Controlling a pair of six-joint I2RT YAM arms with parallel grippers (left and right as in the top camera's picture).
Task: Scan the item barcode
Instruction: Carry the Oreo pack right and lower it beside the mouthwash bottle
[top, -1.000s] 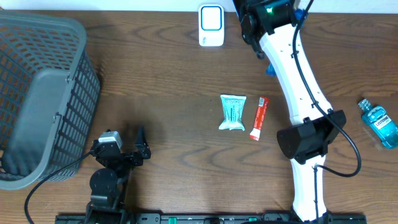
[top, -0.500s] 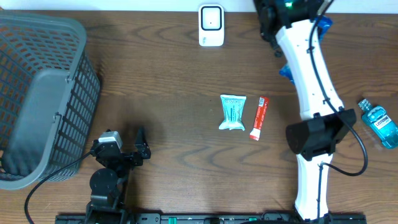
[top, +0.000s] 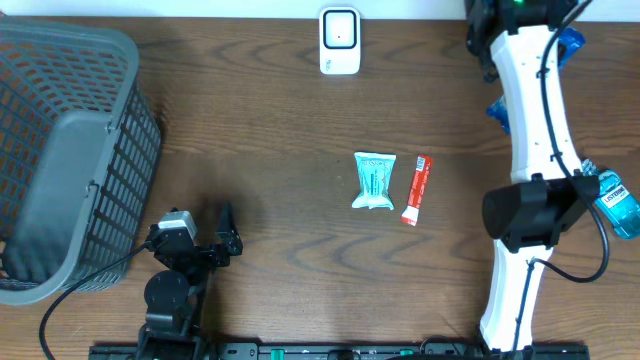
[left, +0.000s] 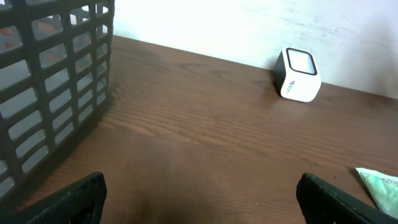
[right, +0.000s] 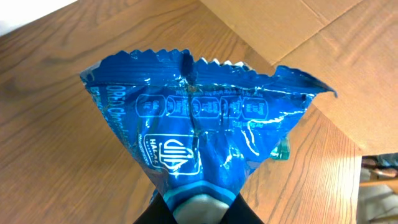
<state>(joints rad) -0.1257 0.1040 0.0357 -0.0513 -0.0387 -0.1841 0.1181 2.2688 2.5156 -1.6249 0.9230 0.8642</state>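
One glossy, crinkled blue bag (right: 198, 134) with zigzag top is pinched in the right claw (right: 199, 213); left claw (left: 200, 200) gapes.

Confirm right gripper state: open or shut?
Shut. The right wrist view shows the right gripper clamped on the lower edge of the blue bag.
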